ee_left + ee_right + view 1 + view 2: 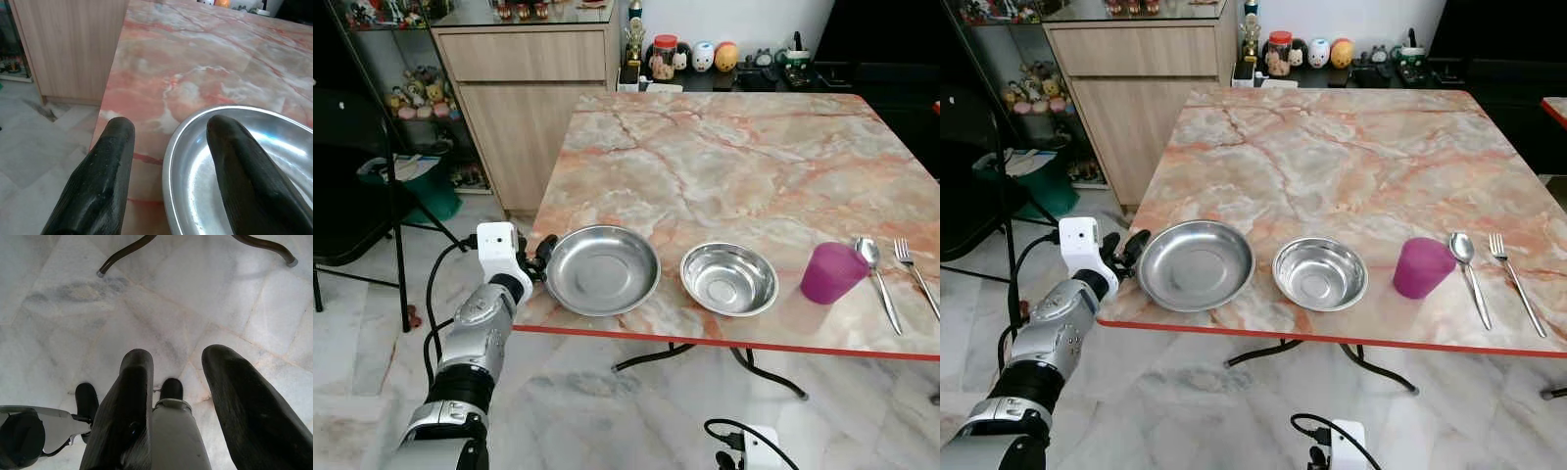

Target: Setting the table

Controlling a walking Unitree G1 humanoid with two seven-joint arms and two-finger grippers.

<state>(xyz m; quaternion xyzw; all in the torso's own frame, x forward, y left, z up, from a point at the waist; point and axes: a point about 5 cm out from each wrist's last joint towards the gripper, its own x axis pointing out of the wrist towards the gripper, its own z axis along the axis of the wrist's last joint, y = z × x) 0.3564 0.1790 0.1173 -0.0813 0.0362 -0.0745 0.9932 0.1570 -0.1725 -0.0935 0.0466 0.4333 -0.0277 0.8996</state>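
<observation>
Wooden cabinet (524, 98) behind; black chair (352, 186) left; marble floor (607, 411).

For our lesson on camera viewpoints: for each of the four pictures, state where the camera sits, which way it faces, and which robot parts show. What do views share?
Left eye view: head, looking forward and down at the marble table; left arm showing.
Right eye view: same scene, shifted sideways.
Left wrist view: along the left gripper, fingers open astride the large steel bowl rim.
Right wrist view: down at the floor; right gripper open, robot's leg below.
Shared by the first three: the large steel bowl and table.
</observation>
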